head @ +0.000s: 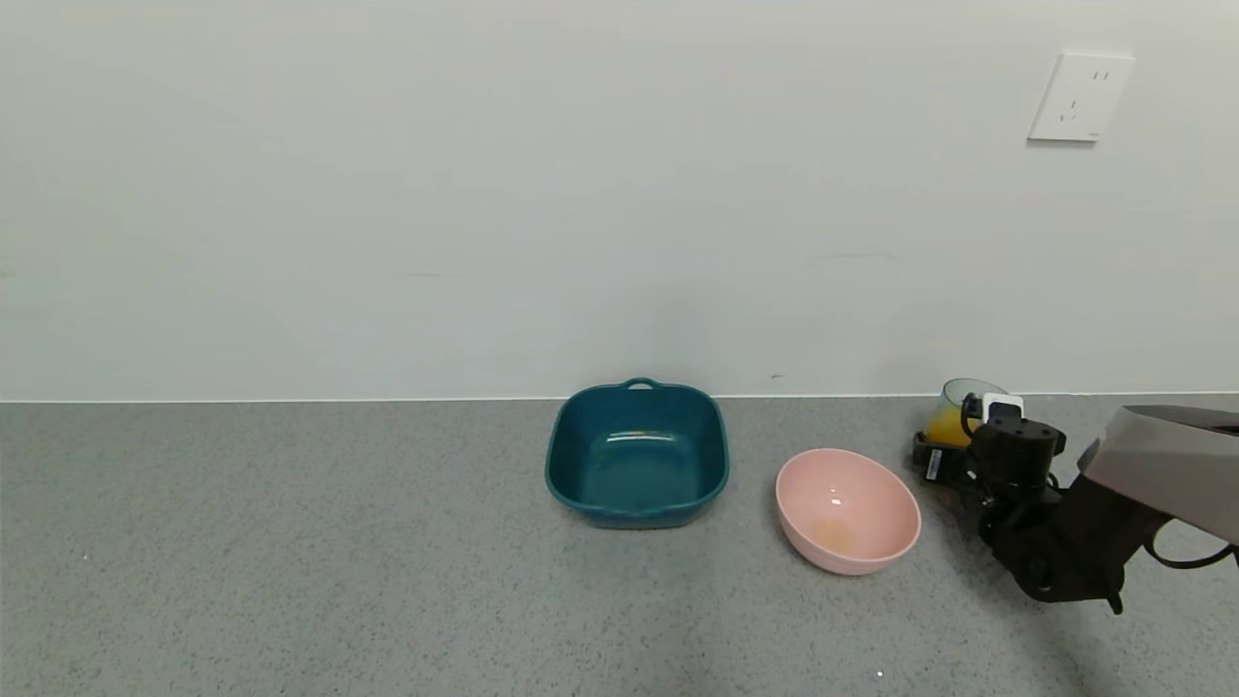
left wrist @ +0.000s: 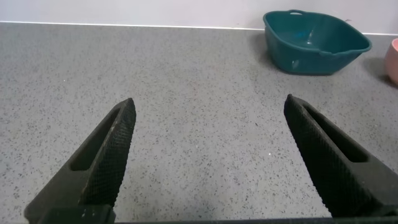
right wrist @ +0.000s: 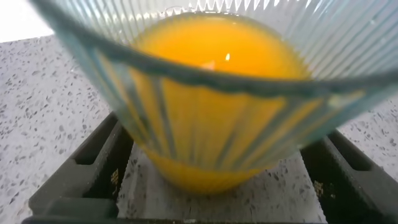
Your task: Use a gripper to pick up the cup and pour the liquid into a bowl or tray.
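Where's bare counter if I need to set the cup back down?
Widest bare grey speckled counter lies left of the dark teal square tray, under the open left gripper. Crowded on the right: pale pink round bowl, right gripper around the ribbed translucent cup.

The ribbed translucent blue-green plastic cup [head: 960,402] stands upright, holding opaque orange liquid [right wrist: 214,68], near the round, glossy pale pink plastic bowl [head: 848,511].
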Action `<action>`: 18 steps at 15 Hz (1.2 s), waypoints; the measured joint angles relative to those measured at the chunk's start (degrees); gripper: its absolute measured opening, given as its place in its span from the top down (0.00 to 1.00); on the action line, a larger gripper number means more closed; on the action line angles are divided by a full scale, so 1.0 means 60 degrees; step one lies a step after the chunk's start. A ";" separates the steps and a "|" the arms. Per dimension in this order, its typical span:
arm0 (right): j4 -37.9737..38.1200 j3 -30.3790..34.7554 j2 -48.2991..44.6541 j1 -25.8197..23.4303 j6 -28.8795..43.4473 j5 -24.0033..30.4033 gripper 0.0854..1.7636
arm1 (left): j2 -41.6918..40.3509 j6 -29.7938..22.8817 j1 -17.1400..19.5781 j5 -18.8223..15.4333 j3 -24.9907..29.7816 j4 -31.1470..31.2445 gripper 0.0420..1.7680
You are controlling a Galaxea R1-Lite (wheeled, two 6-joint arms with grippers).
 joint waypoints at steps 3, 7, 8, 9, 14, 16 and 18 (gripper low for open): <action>0.0008 -0.0284 0.0116 -0.0071 0.0012 0.0004 0.03 | 0.0000 -0.0004 0.0000 -0.0004 0.0000 0.0000 0.03; 0.0008 -0.0689 0.0364 -0.0089 0.0026 0.0004 0.03 | 0.0000 0.0002 0.0000 -0.0004 0.0000 0.0000 0.03; 0.0018 -0.0754 0.0423 -0.0087 0.0026 0.0004 0.03 | 0.0000 -0.0004 0.0000 -0.0004 0.0000 0.0000 0.03; 0.0026 -0.0815 0.0467 -0.0083 0.0030 0.0008 0.03 | 0.0000 0.0000 0.0000 0.0000 0.0000 0.0000 0.03; 0.0026 -0.0878 0.0538 -0.0061 0.0045 0.0004 0.03 | 0.0000 0.0000 0.0000 0.0000 0.0000 0.0004 0.03; 0.0026 -0.0874 0.0542 -0.0057 0.0051 0.0008 0.22 | 0.0000 0.0000 0.0000 -0.0004 0.0000 0.0000 0.03; 0.0014 -0.0864 0.0547 -0.0057 0.0049 0.0012 0.25 | 0.0000 -0.0004 0.0000 0.0000 0.0000 0.0000 0.03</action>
